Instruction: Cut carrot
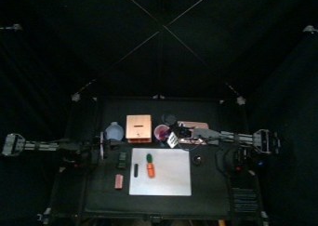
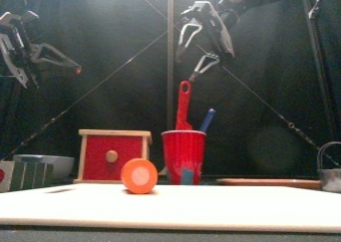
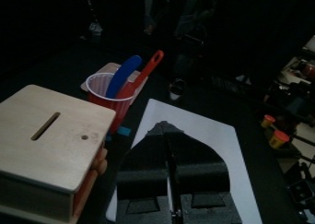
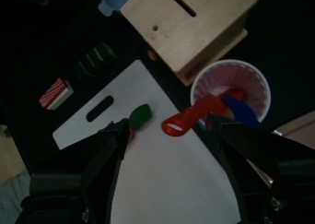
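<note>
The carrot [image 1: 149, 166], a small orange stick with a green tip, lies on the white board [image 1: 168, 179]. In the front view it shows end-on as an orange disc [image 2: 139, 174]. In the right wrist view only its green tip [image 4: 139, 114] shows clearly. My right gripper [image 2: 202, 45] hangs open high above the red cup [image 2: 184, 156], apart from the red handle [image 2: 182, 105] that sticks out of it. That handle [image 4: 194, 117] lies between the wide jaws in the right wrist view. My left gripper [image 2: 32, 55] is shut and empty, raised at the left, clear of the board.
A blue handle [image 2: 205, 120] also stands in the cup. A wooden box with a slot [image 1: 139, 127] sits behind the board. A salmon-pink bar [image 1: 119, 181] lies left of the board. A grey bowl [image 2: 40, 169] stands at the left and a metal cup [image 2: 330, 168] at the right.
</note>
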